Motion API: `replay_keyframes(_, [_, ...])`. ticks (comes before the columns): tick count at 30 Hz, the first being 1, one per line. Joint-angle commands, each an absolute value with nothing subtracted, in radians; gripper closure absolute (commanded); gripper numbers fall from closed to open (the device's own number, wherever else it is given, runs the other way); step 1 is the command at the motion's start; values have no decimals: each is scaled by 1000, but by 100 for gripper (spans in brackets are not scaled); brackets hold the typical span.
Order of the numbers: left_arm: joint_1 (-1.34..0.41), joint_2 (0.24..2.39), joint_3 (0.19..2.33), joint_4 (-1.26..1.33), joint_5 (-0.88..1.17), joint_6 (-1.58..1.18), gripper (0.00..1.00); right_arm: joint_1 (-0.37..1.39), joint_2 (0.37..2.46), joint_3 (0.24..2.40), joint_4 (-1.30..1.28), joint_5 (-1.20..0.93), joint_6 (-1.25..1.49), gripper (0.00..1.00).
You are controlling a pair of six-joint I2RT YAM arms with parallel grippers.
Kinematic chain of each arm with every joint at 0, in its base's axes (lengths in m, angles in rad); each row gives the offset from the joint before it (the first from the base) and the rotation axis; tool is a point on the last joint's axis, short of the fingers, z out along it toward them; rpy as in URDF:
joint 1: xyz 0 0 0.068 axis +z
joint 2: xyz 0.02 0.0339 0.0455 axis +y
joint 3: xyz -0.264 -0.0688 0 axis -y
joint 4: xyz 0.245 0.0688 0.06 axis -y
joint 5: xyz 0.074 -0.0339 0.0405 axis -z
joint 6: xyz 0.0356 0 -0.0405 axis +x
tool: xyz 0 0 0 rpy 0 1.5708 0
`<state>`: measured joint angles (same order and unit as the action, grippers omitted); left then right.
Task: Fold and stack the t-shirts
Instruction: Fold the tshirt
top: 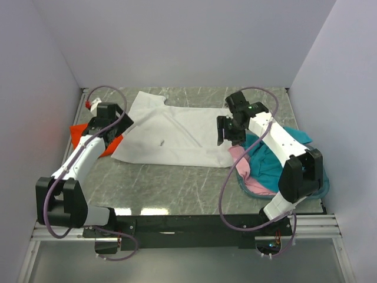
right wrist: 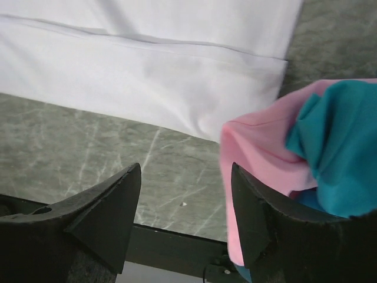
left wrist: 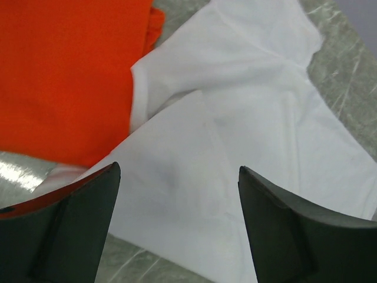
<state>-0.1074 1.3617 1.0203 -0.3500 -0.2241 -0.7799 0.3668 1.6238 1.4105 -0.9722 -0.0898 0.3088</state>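
A white t-shirt (top: 171,132) lies spread flat on the marble table, also in the left wrist view (left wrist: 247,135) and the right wrist view (right wrist: 147,65). An orange t-shirt (top: 79,134) lies at the far left, partly under my left arm, and shows in the left wrist view (left wrist: 65,71). Pink (top: 242,165) and teal (top: 270,162) t-shirts sit heaped in the basket at right; both show in the right wrist view, pink (right wrist: 259,147) and teal (right wrist: 336,147). My left gripper (left wrist: 179,171) is open above the white shirt's left edge. My right gripper (right wrist: 185,171) is open and empty by the shirt's right edge.
A translucent teal basket (top: 321,190) stands at the right edge of the table. Bare marble (top: 171,186) runs between the shirt and the arms' black base rail (top: 194,223). White walls close in the back and both sides.
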Motion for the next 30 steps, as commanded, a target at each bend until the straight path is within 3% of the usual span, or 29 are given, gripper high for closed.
replay_keyframes(1, [-69,1276,945,-357,-187,-805,13,411,1568,1416,-917,-107,327,31])
replay_keyframes(11, [109,1154,770,-364,-46,-811,19,460,1664,1313,-808,-164,348,31])
replay_keyframes(30, [192,1247,627,-207,121,-870,26,459,1813,1226,-673,-140,357,31])
